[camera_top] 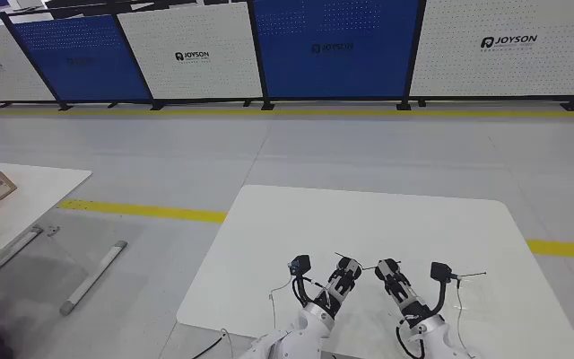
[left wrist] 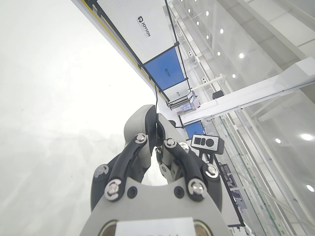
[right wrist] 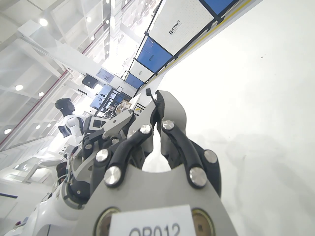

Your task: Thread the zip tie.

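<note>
Both arms hover low over the near part of the white table [camera_top: 359,215], their tips close together. My left gripper [camera_top: 350,266] [left wrist: 155,114] is shut on a thin black zip tie strap [left wrist: 156,101], which sticks out past the fingertips. My right gripper [camera_top: 386,266] [right wrist: 155,104] is shut on a black zip tie just below its square head [right wrist: 148,92], which pokes out beyond the pads. In the top view, fine black strands [camera_top: 342,258] run out from the grippers. I cannot tell whether both grippers hold the same tie.
A second white table [camera_top: 36,193] stands off to the left, with a pale pole [camera_top: 92,278] lying on the floor beside it. Blue and white partition panels [camera_top: 332,49] line the back, beyond a yellow floor stripe [camera_top: 143,210].
</note>
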Tool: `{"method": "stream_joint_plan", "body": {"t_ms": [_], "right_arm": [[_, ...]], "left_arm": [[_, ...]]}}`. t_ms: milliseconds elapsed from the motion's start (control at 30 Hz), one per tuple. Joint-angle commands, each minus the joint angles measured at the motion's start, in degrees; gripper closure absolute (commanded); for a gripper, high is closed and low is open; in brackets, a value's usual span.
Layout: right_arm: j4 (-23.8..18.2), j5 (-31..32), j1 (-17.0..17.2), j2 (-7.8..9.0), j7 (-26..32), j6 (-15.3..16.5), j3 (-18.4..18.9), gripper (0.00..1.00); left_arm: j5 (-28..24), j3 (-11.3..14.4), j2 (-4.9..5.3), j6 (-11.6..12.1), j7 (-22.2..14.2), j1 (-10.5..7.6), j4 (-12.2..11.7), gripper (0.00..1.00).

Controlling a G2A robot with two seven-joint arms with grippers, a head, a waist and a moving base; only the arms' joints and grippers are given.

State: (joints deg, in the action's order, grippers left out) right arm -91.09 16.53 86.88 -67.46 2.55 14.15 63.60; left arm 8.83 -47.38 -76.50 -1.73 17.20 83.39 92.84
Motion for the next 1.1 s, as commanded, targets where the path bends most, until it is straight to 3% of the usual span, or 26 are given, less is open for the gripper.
{"method": "stream_joint_plan", "body": {"t_ms": [0,300,500,700,1067], "right_arm": [[0.0,-0.1,0.0,-0.02,-0.1,-0.1,0.0,1.00],[0.4,-0.1,0.1,-0.47,-1.5,2.5,0.0,1.00],[1.8,-0.6,-0.9,-0.96,-1.3,2.5,-0.5,1.00],[2.0,-1.6,-0.9,-1.23,-1.6,5.3,-0.4,1.00],[0.3,-3.1,0.2,-1.01,-1.7,5.3,0.6,1.00]], "left_arm": [[-0.1,0.0,-0.01,0.0,-0.1,0.02,0.0,1.00],[-4.8,-1.1,-0.42,0.9,-2.0,0.08,0.3,1.00],[-7.4,-1.6,-0.65,3.1,-2.9,0.68,0.7,1.00],[-8.3,-1.9,-0.76,4.0,-3.6,1.13,1.1,1.00],[-10.7,-2.8,-1.01,5.1,-4.1,1.70,1.5,1.00]]}}
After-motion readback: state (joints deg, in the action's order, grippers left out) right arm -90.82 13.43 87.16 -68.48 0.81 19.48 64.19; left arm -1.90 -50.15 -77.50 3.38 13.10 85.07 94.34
